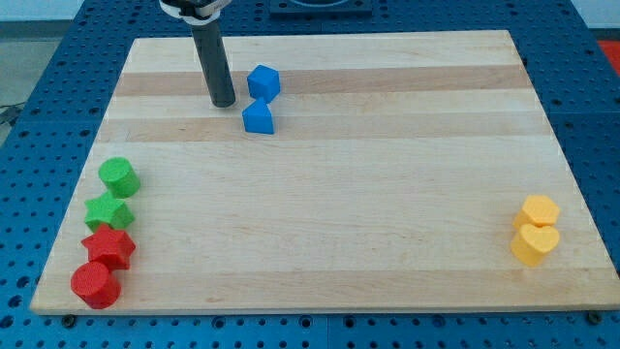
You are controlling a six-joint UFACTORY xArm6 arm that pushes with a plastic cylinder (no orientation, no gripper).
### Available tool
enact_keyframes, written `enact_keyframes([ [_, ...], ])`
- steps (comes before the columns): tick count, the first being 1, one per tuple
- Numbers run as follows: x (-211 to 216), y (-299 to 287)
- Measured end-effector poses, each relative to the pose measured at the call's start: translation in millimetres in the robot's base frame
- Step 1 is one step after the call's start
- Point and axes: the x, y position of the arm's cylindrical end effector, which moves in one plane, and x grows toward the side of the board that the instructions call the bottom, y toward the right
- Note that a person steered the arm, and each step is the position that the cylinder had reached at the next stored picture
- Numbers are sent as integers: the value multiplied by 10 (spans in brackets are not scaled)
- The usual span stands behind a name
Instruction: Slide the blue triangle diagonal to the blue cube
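Observation:
The blue cube (263,82) sits near the view's top, left of centre. The blue triangle (258,117) lies right below it, nearly touching it. My tip (224,102) rests on the board just left of both blue blocks, level with the gap between them, a short gap away from each.
The wooden board (329,242) lies on a blue perforated table. A green cylinder (120,177), green star (108,209), red star (108,247) and red cylinder (95,285) line the bottom-left edge. A yellow hexagon (538,209) and yellow heart (534,244) sit at the right.

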Motion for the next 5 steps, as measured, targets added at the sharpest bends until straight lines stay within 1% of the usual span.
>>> enact_keyframes([
  [1, 842, 436],
  [2, 900, 455],
  [3, 736, 455],
  [5, 636, 725],
])
